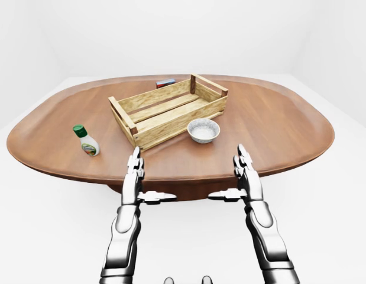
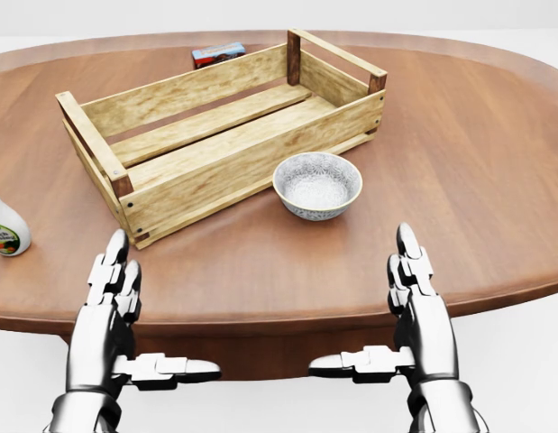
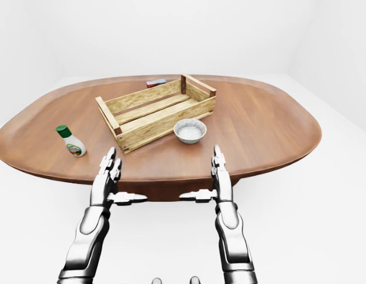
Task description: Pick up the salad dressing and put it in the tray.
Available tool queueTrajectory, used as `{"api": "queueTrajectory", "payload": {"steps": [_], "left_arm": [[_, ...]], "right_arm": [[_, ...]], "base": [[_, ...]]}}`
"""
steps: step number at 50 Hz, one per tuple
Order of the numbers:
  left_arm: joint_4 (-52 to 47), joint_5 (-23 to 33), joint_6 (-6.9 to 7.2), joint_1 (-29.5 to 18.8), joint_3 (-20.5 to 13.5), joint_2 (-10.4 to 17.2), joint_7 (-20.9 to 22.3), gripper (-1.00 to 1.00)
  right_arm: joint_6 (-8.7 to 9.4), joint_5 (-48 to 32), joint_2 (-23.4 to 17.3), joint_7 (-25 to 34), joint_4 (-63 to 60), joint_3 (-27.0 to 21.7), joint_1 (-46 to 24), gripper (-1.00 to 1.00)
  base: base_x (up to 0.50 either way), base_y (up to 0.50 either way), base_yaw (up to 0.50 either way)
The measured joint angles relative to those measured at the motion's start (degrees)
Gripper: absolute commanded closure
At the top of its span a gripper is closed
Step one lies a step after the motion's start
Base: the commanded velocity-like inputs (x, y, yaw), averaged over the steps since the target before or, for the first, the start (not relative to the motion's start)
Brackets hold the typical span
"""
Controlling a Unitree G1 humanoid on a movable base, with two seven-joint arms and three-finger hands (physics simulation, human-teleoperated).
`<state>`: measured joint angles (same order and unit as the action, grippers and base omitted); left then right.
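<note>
On the left part of the oval brown wooden table (image 1: 277, 127), in the left-eye view, stands the small salad dressing bottle (image 1: 87, 141), white-bodied with a green screw cap and a printed label. It stands nearly upright, its long axis leaning slightly, with the cap toward the view's upper left and the wider base toward the lower right. The body widens from a narrow neck to a rounded base; the label text is too small to read. The bottle stands alone, well apart from the crate and both hands.

To its right, near the table's middle, sits the shallow tray, a pale wooden slatted crate (image 1: 171, 110) with darker corner posts, set at an angle to the table edge. Past its far wall lies a small red and blue box (image 2: 217, 54), partly hidden. Just beside the crate's near right wall is a round grey-white speckled bowl (image 2: 317, 185), apart from the crate.

The silver left hand (image 2: 116, 302) hangs at the table's near edge, fingers straight and together, thumb splayed inward, holding nothing. The silver right hand (image 2: 414, 307) mirrors it, likewise spread and holding nothing. Whether either touches the table edge cannot be told.
</note>
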<state>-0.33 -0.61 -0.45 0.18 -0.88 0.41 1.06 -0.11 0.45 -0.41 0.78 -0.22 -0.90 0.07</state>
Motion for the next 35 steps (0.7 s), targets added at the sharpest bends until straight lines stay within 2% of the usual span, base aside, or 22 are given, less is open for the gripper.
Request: {"api": "queueTrajectory", "payload": {"steps": [5,11,14,15,17,18,21,28,35], "left_arm": [[-0.73,-0.88,0.17,0.0,-0.84,0.34,0.75,-1.0],[-2.6,-2.31,1.65,-0.55,-2.23,0.89,1.17,-1.0],[-3.44,-2.82,2.13,-0.81,-2.81,1.11,1.15,-1.0],[-3.93,-3.03,2.44,-1.02,-3.12,1.24,1.03,-1.0],[-5.91,-4.36,4.66,-2.18,-4.59,1.92,0.42,-1.0],[-6.98,-5.01,5.45,-2.93,-5.51,2.5,0.0,-1.0],[-10.02,-6.67,5.45,-5.55,-8.59,4.82,-1.27,-1.0],[-12.67,-10.21,5.45,-12.23,-15.73,11.97,-4.26,-1.0],[-14.28,-13.59,5.45,-17.04,-21.37,18.63,-7.25,-1.0]], "right_arm": [[0.05,0.99,-0.25,0.21,-1.34,-1.06,0.12,-1.0],[1.24,3.52,-0.65,0.33,-4.98,-2.76,0.27,-1.0],[1.16,4.02,-0.75,0.46,-5.76,-3.03,0.42,-1.0],[1.14,4.2,-0.76,0.45,-6.22,-3.13,0.49,-1.0],[1.83,5.17,-0.86,0.22,-8.09,-3.84,0.55,-1.0],[2.53,5.8,-1.01,-0.01,-9.33,-4.4,0.5,-1.0],[5.11,8.15,-1.8,-0.92,-13.65,-6.9,0.25,-1.0],[5.11,13.29,-4.57,-2.97,-22.52,-14.6,-0.65,-1.0],[5.11,15.38,-5.83,-4.16,-26.81,-18.28,-1.17,-1.0]], "base": [[0.0,0.0,0.0],[0.0,0.0,0.0],[0.0,0.0,0.0],[0.0,0.0,0.0],[0.0,0.0,0.0],[0.0,0.0,0.0],[0.0,0.0,0.0],[0.0,0.0,0.0],[0.0,0.0,0.0]]}}
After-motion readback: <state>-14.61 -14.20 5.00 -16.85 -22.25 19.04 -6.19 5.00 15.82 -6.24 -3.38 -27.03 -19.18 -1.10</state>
